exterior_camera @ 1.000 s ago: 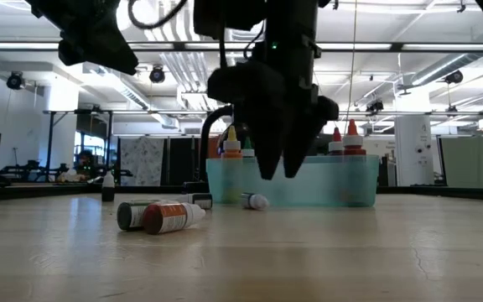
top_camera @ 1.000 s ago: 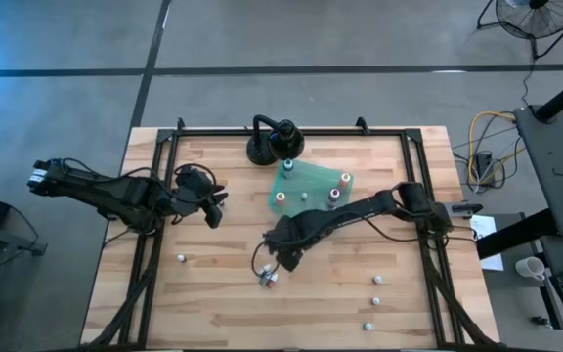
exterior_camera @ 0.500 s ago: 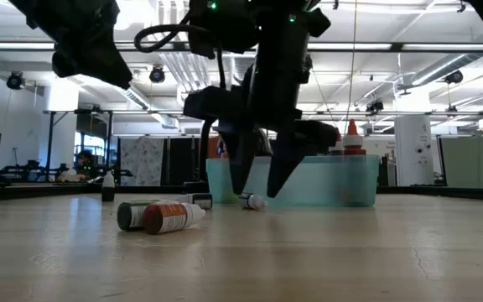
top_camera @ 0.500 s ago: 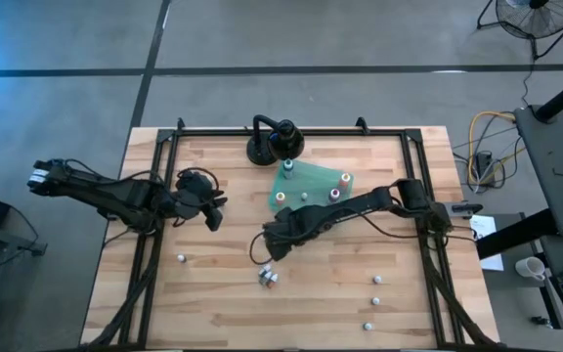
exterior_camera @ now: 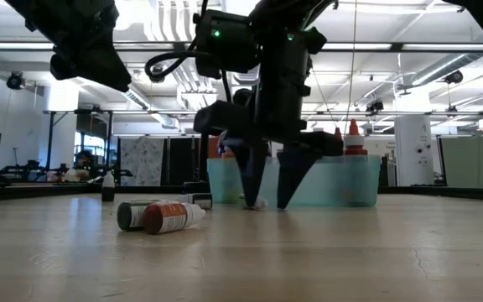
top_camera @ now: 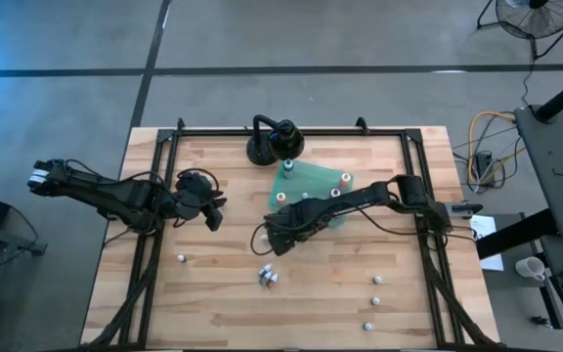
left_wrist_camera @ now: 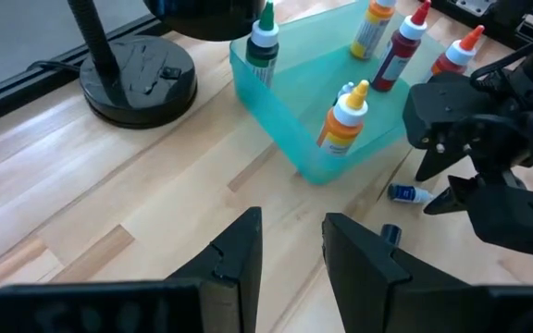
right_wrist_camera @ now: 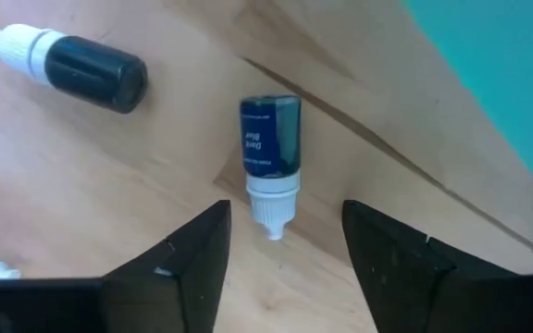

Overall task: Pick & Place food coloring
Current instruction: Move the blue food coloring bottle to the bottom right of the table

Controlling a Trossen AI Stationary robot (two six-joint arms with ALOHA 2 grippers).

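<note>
The right pincer [right_wrist_camera: 285,245] stands released astride a blue bottle [right_wrist_camera: 270,148] lying on the worktop [top_camera: 213,303] beside the teal tray [left_wrist_camera: 299,102]; closing off-centre could roll it away.

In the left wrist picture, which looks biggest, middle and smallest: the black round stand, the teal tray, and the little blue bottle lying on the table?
Biggest to smallest, as they look there:
1. Teal tray
2. Black round stand
3. Blue bottle, much the smallest, lying beside the right end effector

The picture's edge cuts off part of the tray and stand.
</note>
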